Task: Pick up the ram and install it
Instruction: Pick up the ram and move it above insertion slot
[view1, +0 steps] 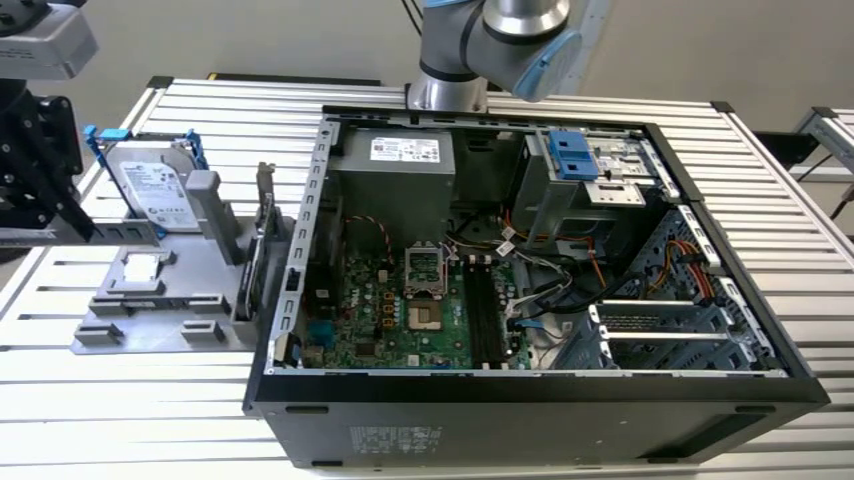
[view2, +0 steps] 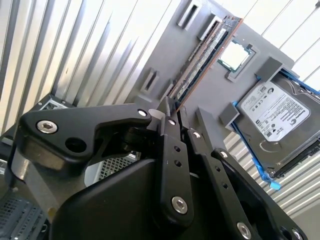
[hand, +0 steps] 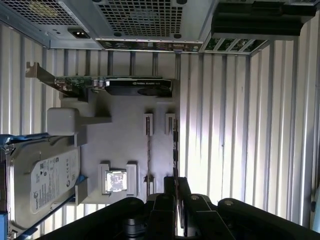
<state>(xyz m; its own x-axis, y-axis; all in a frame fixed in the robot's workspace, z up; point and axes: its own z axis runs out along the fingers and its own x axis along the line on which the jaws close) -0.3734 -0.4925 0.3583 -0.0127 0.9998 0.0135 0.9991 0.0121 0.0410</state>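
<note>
Second wrist view: near-closed fingers (view2: 170, 131) pinch the ram (view2: 204, 56).

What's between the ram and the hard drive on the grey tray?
A square chip in its own recess sits between the ram and the hard drive, in the second wrist view.

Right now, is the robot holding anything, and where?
Yes. The gripper holds the ram in the air, clear of its gray holder.
</note>
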